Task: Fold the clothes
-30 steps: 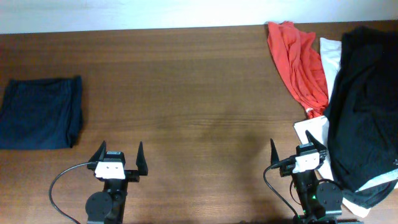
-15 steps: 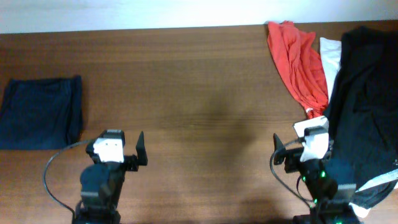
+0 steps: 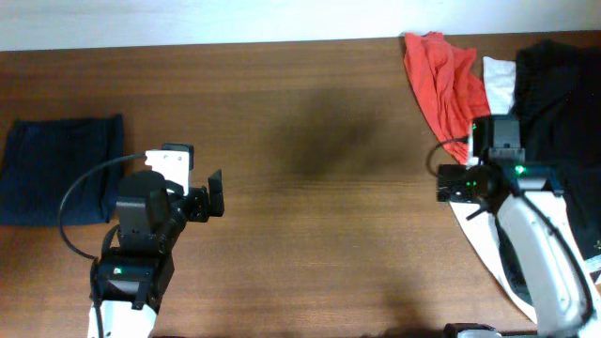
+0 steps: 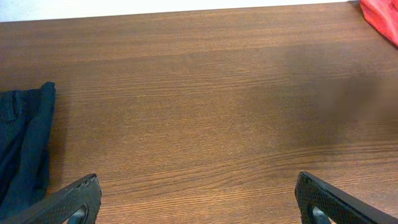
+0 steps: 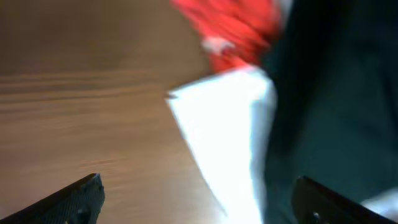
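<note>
1. The left end effector (image 4: 199,208) is wide open and holds nothing. From above it hangs over the bare brown counter (image 3: 310,113) at about 8 o'clock
2. The right end effector (image 5: 199,202) is wide open too and holds nothing. It is at about 3 o'clock, over the edge of the clothes heap
3. Its blurry wrist view shows a corner of white cloth (image 5: 230,124) below it, with black cloth (image 5: 336,93) at 3 o'clock and red cloth (image 5: 233,25) at 12 o'clock
4. A dark blue cloth (image 3: 61,169) lies flat and folded at 9 o'clock, near the left end effector
5. The messy heap, not folded, runs up to the far edge at 1 o'clock
</note>
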Robot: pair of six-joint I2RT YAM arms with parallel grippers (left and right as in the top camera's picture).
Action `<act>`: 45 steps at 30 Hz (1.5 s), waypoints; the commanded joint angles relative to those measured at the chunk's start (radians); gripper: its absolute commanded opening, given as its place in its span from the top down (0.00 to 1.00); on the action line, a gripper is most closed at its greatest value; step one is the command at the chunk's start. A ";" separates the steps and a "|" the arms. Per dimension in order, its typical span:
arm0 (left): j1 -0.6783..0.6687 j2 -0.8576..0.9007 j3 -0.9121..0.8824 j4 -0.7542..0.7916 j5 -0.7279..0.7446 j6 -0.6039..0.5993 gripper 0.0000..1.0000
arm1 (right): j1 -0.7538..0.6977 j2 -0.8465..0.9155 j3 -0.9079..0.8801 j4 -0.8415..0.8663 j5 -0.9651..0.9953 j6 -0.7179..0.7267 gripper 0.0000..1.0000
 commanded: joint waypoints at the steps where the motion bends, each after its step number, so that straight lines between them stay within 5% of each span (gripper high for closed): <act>1: 0.006 0.004 0.024 0.002 0.014 -0.009 0.01 | -0.119 0.121 0.016 -0.056 0.168 0.132 0.11; 5: 0.006 0.004 0.024 0.002 0.014 -0.009 0.01 | -0.207 0.290 0.016 -0.032 0.166 0.138 0.16; 8: 0.006 0.004 0.024 0.002 0.014 -0.009 0.01 | -0.238 0.371 0.015 -0.012 0.182 0.150 0.33; 11: 0.006 0.004 0.024 0.002 0.014 -0.009 0.01 | -0.257 0.382 0.021 -0.009 0.182 0.153 0.91; 12: 0.006 0.004 0.024 0.002 0.014 -0.009 0.01 | -0.257 0.378 0.036 -0.032 0.181 0.153 0.96; 17: 0.006 0.004 0.024 0.002 0.013 -0.009 0.01 | -0.257 0.327 0.466 -0.348 0.134 0.152 0.96; 20: 0.006 0.004 0.024 0.002 0.014 -0.009 0.01 | -0.252 0.327 0.713 -0.483 -0.177 0.092 0.96; 23: 0.006 0.004 0.024 0.002 0.014 -0.009 0.01 | -0.176 0.327 0.752 -0.591 -0.647 -0.129 0.96; 26: 0.006 0.004 0.024 0.002 0.014 -0.009 0.01 | -0.006 0.329 0.737 -0.620 -0.713 -0.144 0.96; 31: 0.006 0.004 0.024 0.003 0.014 -0.009 0.01 | 0.365 0.335 0.737 -0.367 -0.693 0.046 0.94; 32: 0.006 0.004 0.024 0.003 0.014 -0.009 0.01 | 0.441 0.346 0.737 -0.298 -0.661 0.084 0.84; 34: 0.006 0.004 0.024 0.003 0.014 -0.010 0.01 | 0.523 0.371 0.737 -0.269 -0.578 0.100 0.39; 35: 0.006 0.004 0.024 0.003 0.015 -0.010 0.01 | 0.546 0.381 0.737 -0.279 -0.536 0.099 0.01; 40: 0.006 0.004 0.024 0.002 0.066 -0.010 0.01 | 0.497 0.389 0.737 -0.422 -0.097 0.175 0.01; 45: -0.005 0.075 0.024 0.016 0.413 -0.078 0.01 | 0.297 0.389 0.737 -0.545 -0.095 0.174 0.01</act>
